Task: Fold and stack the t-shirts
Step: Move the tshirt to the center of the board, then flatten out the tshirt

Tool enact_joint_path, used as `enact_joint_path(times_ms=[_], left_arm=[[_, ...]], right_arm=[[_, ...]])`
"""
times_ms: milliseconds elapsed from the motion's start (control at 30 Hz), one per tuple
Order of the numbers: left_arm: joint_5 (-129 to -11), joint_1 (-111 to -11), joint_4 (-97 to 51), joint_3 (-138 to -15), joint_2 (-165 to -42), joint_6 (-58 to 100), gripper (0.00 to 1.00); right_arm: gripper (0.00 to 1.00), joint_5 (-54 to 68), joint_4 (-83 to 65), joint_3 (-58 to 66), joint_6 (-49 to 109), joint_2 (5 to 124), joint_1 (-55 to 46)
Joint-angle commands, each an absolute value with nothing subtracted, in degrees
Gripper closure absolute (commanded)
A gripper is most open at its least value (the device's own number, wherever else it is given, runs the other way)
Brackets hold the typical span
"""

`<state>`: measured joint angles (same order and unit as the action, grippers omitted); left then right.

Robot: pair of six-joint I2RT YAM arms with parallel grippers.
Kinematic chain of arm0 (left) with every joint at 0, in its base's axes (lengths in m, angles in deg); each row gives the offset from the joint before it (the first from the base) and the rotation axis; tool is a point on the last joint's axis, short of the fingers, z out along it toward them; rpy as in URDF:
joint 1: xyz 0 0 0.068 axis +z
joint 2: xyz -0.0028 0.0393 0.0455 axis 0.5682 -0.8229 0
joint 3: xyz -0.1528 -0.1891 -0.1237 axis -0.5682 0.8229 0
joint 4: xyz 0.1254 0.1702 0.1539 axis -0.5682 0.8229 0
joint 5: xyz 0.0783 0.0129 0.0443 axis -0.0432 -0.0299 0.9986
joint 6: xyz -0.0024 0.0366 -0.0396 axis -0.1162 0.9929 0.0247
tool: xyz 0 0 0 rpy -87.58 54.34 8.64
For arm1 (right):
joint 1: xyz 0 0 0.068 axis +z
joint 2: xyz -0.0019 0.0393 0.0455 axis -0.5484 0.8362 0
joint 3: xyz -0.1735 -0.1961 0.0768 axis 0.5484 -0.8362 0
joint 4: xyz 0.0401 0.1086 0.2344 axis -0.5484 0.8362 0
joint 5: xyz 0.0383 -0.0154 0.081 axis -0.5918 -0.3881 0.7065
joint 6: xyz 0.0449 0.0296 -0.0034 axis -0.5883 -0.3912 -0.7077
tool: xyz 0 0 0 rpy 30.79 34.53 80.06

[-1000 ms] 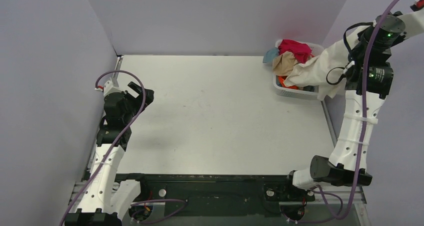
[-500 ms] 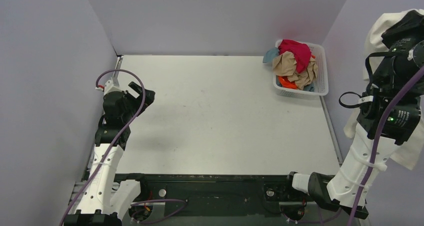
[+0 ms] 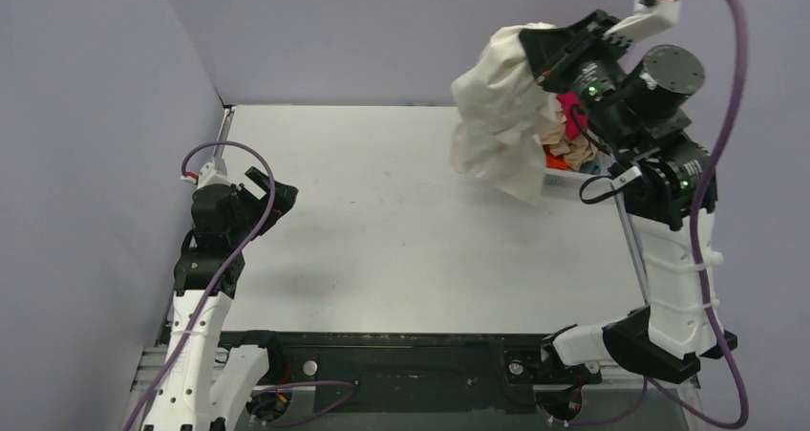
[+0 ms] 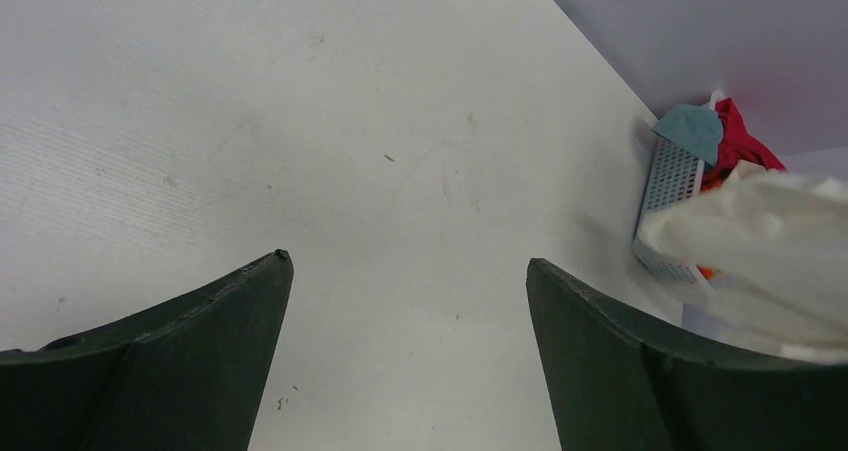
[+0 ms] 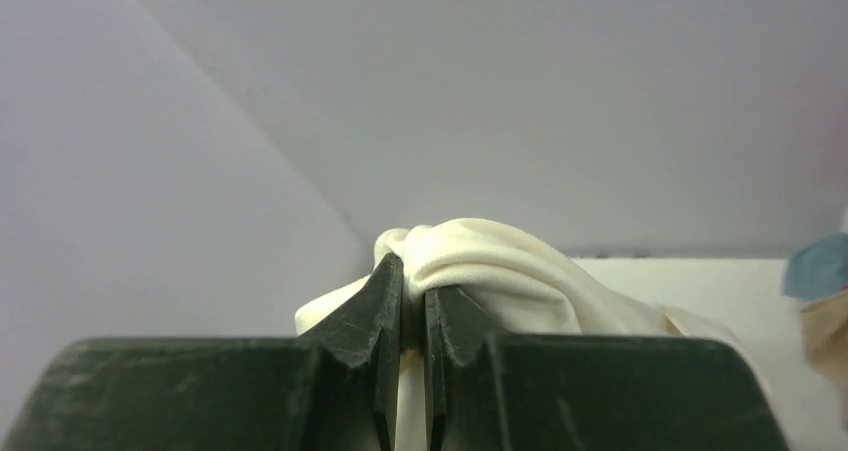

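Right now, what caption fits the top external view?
Right tool holds the cream-white t-shirt bunched in the air by the basket; left tool open over the table.

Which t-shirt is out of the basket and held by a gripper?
The cream-white t-shirt: the right gripper is shut on it, hanging it above the table. The magenta-red shirt and the pale blue shirt lie in the white basket.
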<state>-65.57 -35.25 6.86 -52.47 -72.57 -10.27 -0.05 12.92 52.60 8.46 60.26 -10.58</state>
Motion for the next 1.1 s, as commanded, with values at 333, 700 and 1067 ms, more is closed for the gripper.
enact_joint_path(times_ms=[333, 700, 1067], left_arm=[[-57.8, -34.9, 19.4, -58.1, -66.8, -8.2, 0.02], [-66.0, -35.0, 15.2, -52.8, -72.0, -10.8, 0.02], [-65.8, -55.1, 10.5, -47.2, -85.9, -11.3, 0.02]], right_arm=[[1.0, -14.6, 7.1, 28.2, 9.7, 58.6, 5.2], [0.08, -25.1, 19.5, -12.8, 1.3, 46.2, -10.5], [0.04, -15.9, 22.8, -21.6, 0.0, 40.0, -10.3]])
